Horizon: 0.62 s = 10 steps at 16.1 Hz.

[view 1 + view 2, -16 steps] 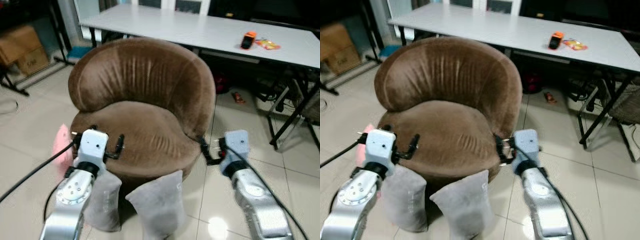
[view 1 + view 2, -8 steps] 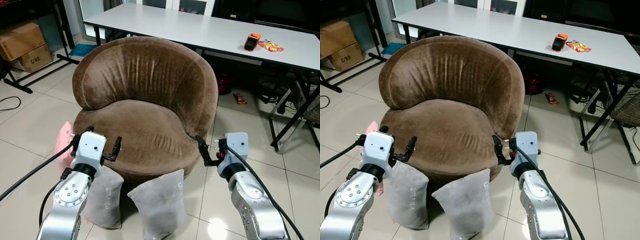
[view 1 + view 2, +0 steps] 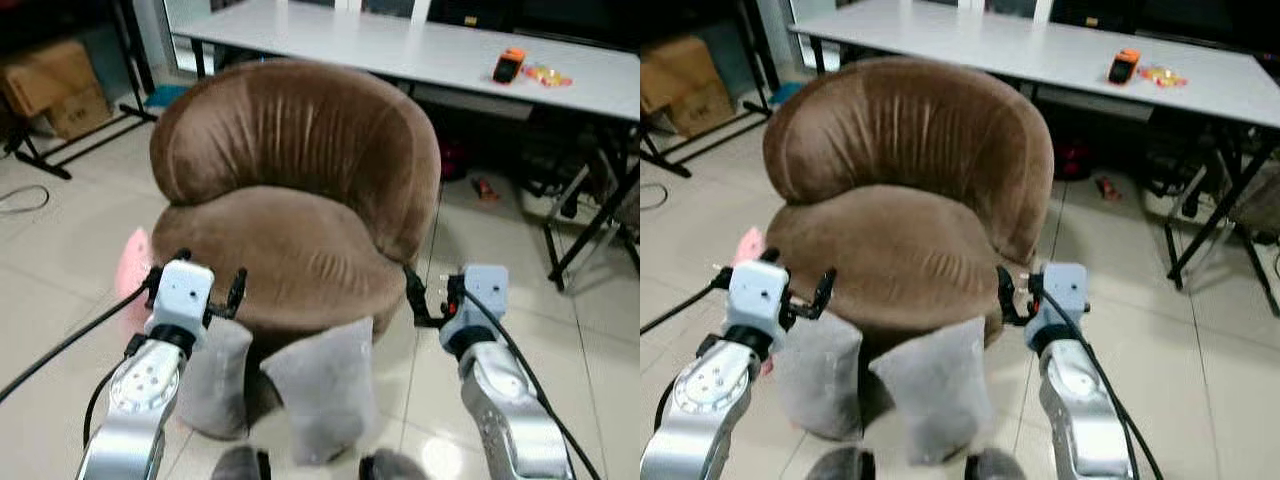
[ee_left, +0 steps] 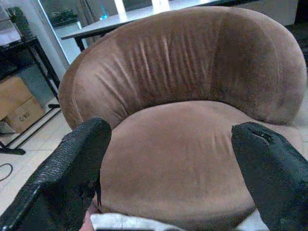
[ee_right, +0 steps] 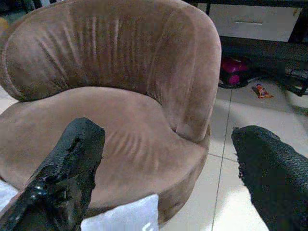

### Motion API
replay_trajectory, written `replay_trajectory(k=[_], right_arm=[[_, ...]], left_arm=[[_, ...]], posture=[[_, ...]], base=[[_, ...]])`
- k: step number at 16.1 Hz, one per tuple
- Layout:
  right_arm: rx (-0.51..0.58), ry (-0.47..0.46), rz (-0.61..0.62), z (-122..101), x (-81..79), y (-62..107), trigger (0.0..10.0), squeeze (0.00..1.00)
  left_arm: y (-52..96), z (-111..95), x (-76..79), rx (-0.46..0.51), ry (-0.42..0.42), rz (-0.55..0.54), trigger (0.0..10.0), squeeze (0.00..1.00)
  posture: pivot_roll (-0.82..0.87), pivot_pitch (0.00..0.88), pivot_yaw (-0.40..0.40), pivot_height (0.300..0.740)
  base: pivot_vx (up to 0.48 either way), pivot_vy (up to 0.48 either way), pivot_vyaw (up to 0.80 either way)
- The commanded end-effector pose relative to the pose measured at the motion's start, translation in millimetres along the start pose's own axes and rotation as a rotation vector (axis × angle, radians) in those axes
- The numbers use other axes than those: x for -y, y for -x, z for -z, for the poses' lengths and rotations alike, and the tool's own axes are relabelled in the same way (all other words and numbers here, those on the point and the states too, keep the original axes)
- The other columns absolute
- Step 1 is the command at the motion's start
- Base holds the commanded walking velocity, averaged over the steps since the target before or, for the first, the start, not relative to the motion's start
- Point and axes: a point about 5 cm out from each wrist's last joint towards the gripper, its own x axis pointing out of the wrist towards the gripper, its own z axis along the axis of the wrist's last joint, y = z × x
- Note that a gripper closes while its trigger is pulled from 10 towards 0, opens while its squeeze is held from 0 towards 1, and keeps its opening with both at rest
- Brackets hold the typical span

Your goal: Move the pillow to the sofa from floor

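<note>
The brown sofa (image 3: pixel 300 220) stood at 12 o'clock. Two grey pillows (image 3: pixel 322 385) leaned on the floor at its base, at 6 o'clock. The left gripper (image 3: pixel 192 292) and right gripper (image 3: pixel 428 300) hung spread and empty; lowering both around one pillow seemed best.

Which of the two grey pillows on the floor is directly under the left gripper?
The grey pillow on the robot's left, directly beneath the open left gripper. The other grey pillow leans against the brown armchair's front centre.
</note>
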Motion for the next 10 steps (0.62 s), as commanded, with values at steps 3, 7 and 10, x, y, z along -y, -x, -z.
replay_trajectory(k=[3, 7, 10], right_arm=[[0.0, -0.006, 0.022, 0.4, 3.5, 0.8, 10.0, 0.0], [-0.004, -0.001, 0.021, 0.9, 2.6, 0.5, 10.0, 0.0], [-0.013, 0.012, 0.022, 2.4, 1.5, -1.1, 10.0, 0.0]], left_arm=[[-1.9, 0.3, 3.9, 0.001, 0.004, 0.019, 10.0, 0.0], [-1.6, 1.4, 1.2, -0.004, 0.022, 0.0, 10.0, 0.0], [-0.9, 1.9, -1.5, -0.003, 0.046, -0.009, 10.0, 0.0]], posture=[[0.02, 0.0, -0.022, 0.656], [0.02, 0.0, -0.031, 0.656], [0.02, 0.0, -0.037, 0.656]], base=[[0.0, 0.0, 0.0], [0.0, 0.0, 0.0], [0.0, 0.0, 0.0]])
